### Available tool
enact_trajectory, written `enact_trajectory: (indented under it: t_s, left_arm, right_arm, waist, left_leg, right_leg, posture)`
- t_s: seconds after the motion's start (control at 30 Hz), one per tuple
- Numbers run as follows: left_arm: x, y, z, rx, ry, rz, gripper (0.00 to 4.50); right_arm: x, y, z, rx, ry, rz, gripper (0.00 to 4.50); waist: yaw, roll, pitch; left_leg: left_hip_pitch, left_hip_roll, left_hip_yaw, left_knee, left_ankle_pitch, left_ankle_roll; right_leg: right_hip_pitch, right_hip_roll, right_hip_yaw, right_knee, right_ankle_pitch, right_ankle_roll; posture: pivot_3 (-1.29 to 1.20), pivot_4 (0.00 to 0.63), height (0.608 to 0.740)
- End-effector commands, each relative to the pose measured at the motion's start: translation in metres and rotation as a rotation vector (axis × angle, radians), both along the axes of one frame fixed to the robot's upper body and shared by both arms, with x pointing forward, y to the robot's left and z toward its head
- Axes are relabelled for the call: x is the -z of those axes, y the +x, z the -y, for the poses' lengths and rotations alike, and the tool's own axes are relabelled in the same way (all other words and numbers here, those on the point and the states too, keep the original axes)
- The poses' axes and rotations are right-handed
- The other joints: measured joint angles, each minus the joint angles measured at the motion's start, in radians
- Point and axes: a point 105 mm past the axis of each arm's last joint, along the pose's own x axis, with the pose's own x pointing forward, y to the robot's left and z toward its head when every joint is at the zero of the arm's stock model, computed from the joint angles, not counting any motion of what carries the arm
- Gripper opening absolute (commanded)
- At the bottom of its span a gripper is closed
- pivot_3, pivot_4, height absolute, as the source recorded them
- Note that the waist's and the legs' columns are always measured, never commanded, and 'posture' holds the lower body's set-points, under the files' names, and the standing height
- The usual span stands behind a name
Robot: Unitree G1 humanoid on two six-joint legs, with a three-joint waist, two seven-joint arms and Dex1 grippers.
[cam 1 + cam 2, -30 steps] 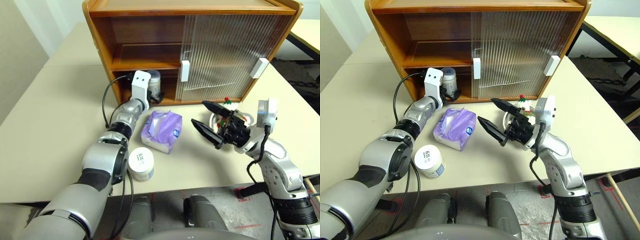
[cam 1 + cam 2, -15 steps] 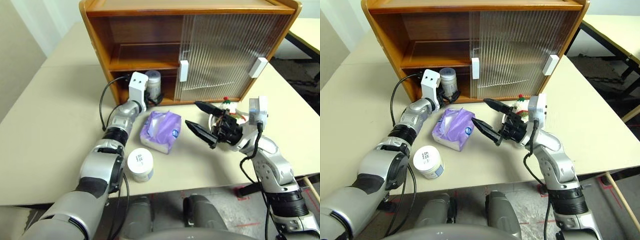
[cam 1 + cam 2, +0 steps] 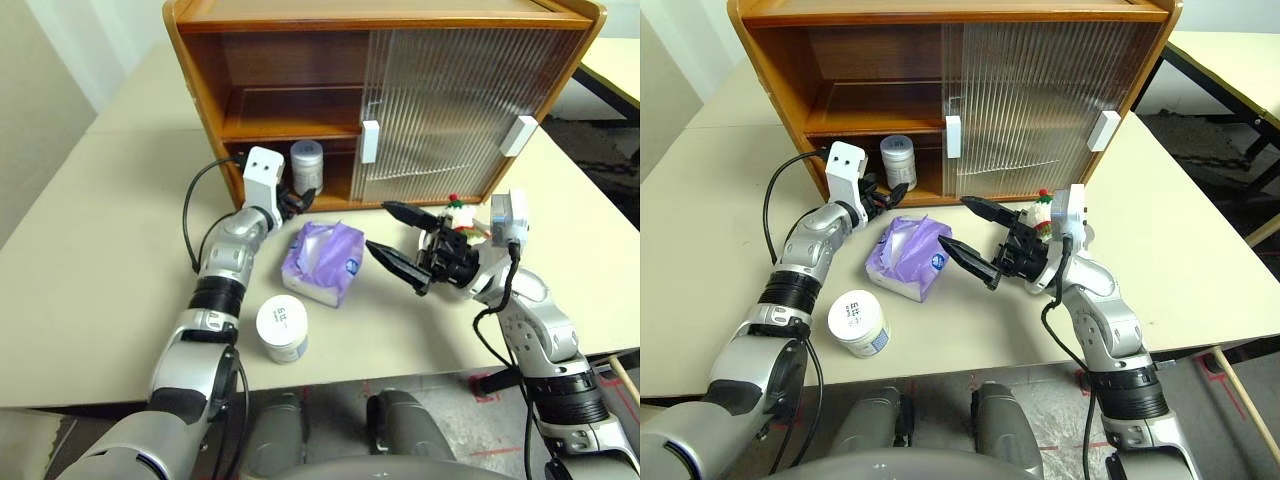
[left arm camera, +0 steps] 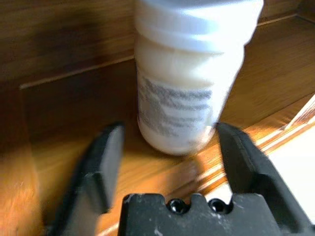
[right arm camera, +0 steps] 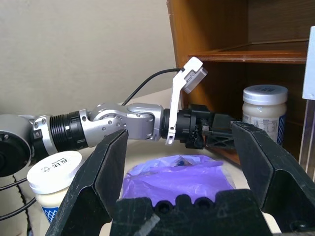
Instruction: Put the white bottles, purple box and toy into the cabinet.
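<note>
Silver jointed arms with black bands, black cables, white wrist camera blocks and black two-fingered hands.

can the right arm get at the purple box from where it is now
Probably yes. The right pincer hangs open just beside the purple box, nothing between them; the left pincer is off at the cabinet.

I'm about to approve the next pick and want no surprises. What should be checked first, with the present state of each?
1. First bottle upright on the cabinet floor: ok.
2. Left gripper free of that bottle: not ok, fingers stand open around it.
3. Right gripper open and empty: ok.
4. Purple box reachable, just ahead of the right gripper: ok.
5. Second bottle in the cabinet: not ok.
6. Toy position: on the table, just behind the right gripper.
</note>
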Motion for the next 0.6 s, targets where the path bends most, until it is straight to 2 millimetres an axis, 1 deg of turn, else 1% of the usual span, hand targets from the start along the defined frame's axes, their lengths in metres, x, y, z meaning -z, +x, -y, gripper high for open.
enact_trajectory:
  t_s: [0.03,0.17,0.23,0.4,0.53,0.6]
  left_arm:
    - [-0.005,-0.002,0.000,-0.005,-0.032,0.006,2.31]
    - [-0.008,-0.004,0.001,-0.011,-0.054,0.008,0.69]
    - [-0.008,-0.006,0.001,-0.011,-0.066,0.004,0.02]
    - [-0.011,-0.007,0.000,-0.059,-0.187,-0.010,0.02]
    - [-0.016,0.000,0.000,-0.118,-0.315,-0.018,0.02]
    - [-0.017,0.005,0.001,-0.141,-0.350,-0.019,0.02]
  right_arm:
    - [0.001,0.000,-0.002,-0.008,-0.006,0.012,4.50]
    - [0.001,0.000,-0.001,-0.009,-0.004,0.014,4.50]
    - [0.002,0.000,-0.001,-0.009,-0.002,0.014,4.50]
    - [0.003,-0.001,-0.002,-0.015,0.000,0.010,4.50]
    - [0.003,-0.001,-0.003,-0.022,0.000,0.008,4.50]
    - [0.003,-0.002,-0.003,-0.026,-0.002,0.007,4.50]
  waist:
    - [0.004,0.000,0.000]
    - [0.010,0.000,0.000]
    - [0.014,0.000,0.000]
    - [0.019,0.000,0.000]
    - [0.019,0.000,0.000]
    - [0.019,0.000,0.000]
  left_leg:
    - [0.000,0.000,0.000,0.000,0.000,0.000]
    - [0.000,0.000,0.000,0.000,0.000,0.000]
    - [0.000,0.000,0.000,0.000,0.000,0.000]
    - [0.000,0.000,0.000,0.000,0.000,0.000]
    - [0.000,0.000,0.000,0.000,0.000,0.000]
    - [0.000,0.000,0.000,0.000,0.000,0.000]
  right_leg:
    - [0.000,0.000,0.000,0.000,0.000,0.000]
    - [0.000,0.000,0.000,0.000,0.000,0.000]
    - [0.000,0.000,0.000,0.000,0.000,0.000]
    - [0.000,0.000,0.000,0.000,0.000,0.000]
    - [0.000,-0.001,0.000,0.000,0.000,0.000]
    - [0.000,0.000,0.000,0.000,0.000,0.000]
  posture:
    - [0.07,0.054,0.740]
    - [0.07,0.054,0.740]
    - [0.07,0.053,0.740]
    - [0.08,0.054,0.740]
    - [0.08,0.056,0.740]
    - [0.08,0.058,0.740]
